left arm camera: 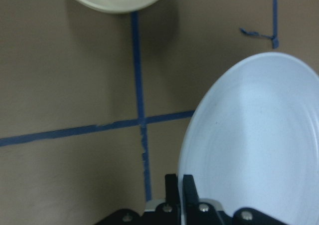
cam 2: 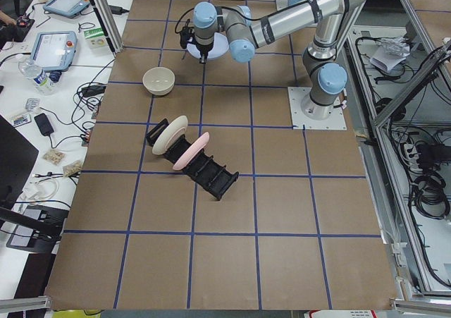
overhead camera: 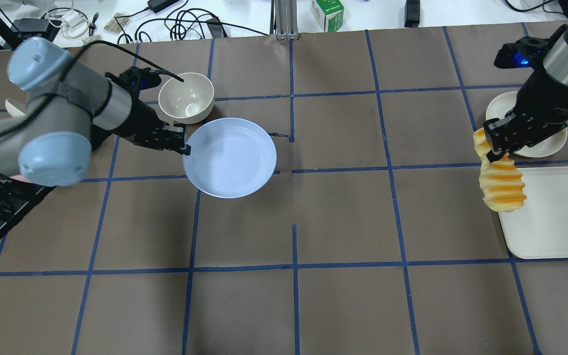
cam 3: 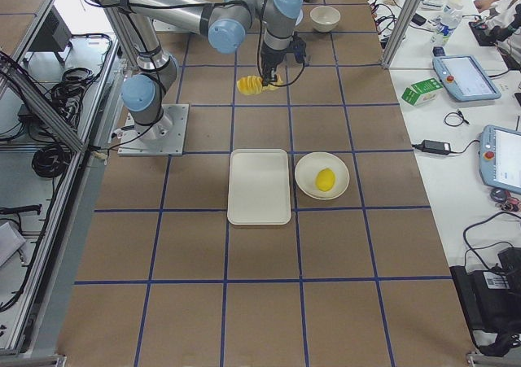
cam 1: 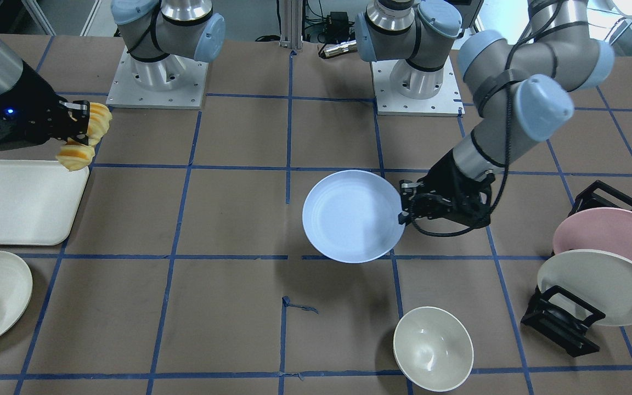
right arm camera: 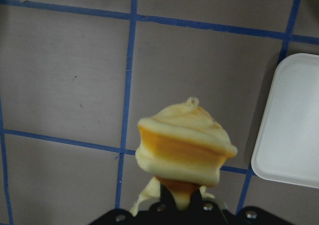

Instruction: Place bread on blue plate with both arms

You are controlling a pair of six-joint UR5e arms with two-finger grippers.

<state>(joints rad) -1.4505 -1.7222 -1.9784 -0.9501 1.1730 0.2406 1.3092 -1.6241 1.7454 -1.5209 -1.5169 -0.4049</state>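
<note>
Two grippers, both busy. Front-facing camera: the left gripper (cam 1: 404, 204) is pinching the rim of the blue plate (cam 1: 349, 216), and the plate sticks out from it toward the middle of the table (cam 1: 239, 219). The right gripper (cam 1: 81, 122) is clamped on one end of the bread (cam 1: 76, 156), with the loaf drooping below it at the corner of a white tray (cam 1: 17, 200).

Overhead: a cream bowl (overhead camera: 186, 97) sits just beyond the left gripper, near the plate's edge. The bread dangles off the right gripper by the tray's corner, well apart from the plate.

Left wrist cam: fingers (left arm camera: 188, 190) pressed together on the plate's rim, plate spreading out ahead and to the right.

Right wrist cam: bread squeezed in the gripper, bare table under it, tray off to the right.
</note>
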